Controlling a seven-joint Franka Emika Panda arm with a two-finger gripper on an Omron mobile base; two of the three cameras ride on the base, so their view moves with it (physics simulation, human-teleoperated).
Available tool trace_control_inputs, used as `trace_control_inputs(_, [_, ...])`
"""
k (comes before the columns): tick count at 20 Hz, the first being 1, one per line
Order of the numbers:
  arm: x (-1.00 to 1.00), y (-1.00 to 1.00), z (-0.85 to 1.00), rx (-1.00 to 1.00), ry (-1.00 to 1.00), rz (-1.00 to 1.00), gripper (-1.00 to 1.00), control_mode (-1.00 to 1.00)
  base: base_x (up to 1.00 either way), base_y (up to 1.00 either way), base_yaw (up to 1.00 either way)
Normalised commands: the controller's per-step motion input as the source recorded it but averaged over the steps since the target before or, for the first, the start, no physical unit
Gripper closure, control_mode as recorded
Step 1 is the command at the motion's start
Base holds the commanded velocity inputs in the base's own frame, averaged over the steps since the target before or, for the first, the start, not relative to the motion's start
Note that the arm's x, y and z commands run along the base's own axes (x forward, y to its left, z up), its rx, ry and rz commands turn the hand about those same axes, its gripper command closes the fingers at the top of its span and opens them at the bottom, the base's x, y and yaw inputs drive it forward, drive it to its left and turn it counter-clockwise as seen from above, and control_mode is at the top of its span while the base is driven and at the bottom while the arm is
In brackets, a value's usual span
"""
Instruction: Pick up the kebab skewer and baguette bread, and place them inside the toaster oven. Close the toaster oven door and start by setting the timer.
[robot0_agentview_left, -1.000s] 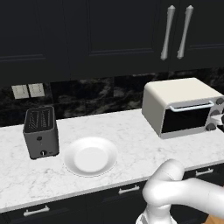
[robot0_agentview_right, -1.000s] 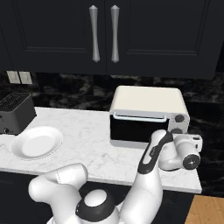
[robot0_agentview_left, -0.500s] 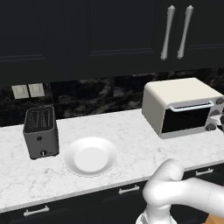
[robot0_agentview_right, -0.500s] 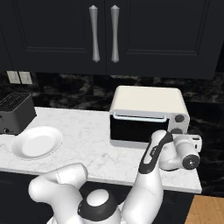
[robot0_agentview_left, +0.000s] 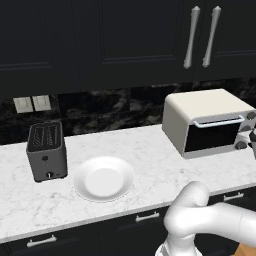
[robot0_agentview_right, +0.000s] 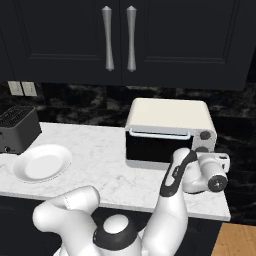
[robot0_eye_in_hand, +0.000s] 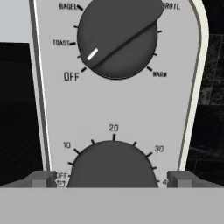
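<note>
The hand view reads the toaster oven (robot0_eye_in_hand: 118, 109) dials; base views show its boxy cream shell. The gripper (robot0_eye_in_hand: 113, 179) stands wide, apparently straddling the round timer knob (robot0_eye_in_hand: 113, 166).

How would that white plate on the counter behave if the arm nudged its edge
The plate looks shallow and glossy, lying flat on smooth marble, so it would probably slide rather than tip. It looks like ceramic, likely stiff, and could chip if shoved into the toaster beside it.

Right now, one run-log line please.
pincer: open, straddling timer knob | toaster oven door: closed | plate: bare
</note>
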Motion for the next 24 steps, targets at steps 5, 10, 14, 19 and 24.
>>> trace_control_inputs(5, [0.00,0.00,0.00,0.00,0.00,0.00,-1.00,-1.00,0.00,0.00,0.00])
trace_control_inputs(10, [0.00,0.00,0.00,0.00,0.00,0.00,-1.00,-1.00,0.00,0.00,0.00])
trace_control_inputs(14, [0.00,0.00,0.00,0.00,0.00,0.00,1.00,-1.00,0.00,0.00,0.00])
trace_control_inputs(19, [0.00,0.00,0.00,0.00,0.00,0.00,1.00,-1.00,0.00,0.00,0.00])
trace_control_inputs(24, [-0.01,0.00,0.00,0.00,-0.01,0.00,1.00,-1.00,0.00,0.00,0.00])
